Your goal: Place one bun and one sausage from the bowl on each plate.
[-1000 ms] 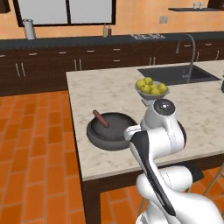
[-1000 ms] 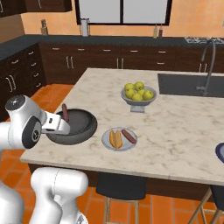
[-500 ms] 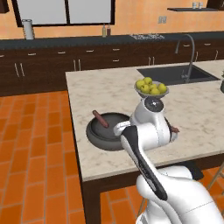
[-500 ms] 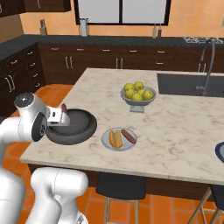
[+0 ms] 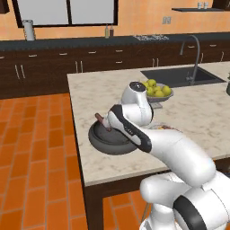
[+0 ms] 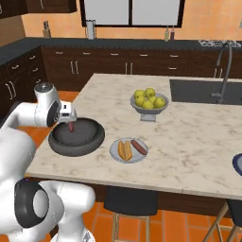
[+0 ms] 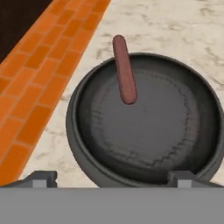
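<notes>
On the island counter (image 6: 198, 137), one plate (image 6: 128, 150) held bun (image 6: 124, 150) and sausage (image 6: 139, 146); another sausage (image 7: 124, 75) remained in the bowl (image 7: 144, 170), gripper (image 7: 111, 178) jaws wide, empty.

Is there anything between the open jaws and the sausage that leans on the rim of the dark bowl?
Nothing visible. In the hand view the sausage lies bare, one end on the rim of the bowl, the other inside. The gripper is open, with nothing between it and the sausage.
</notes>
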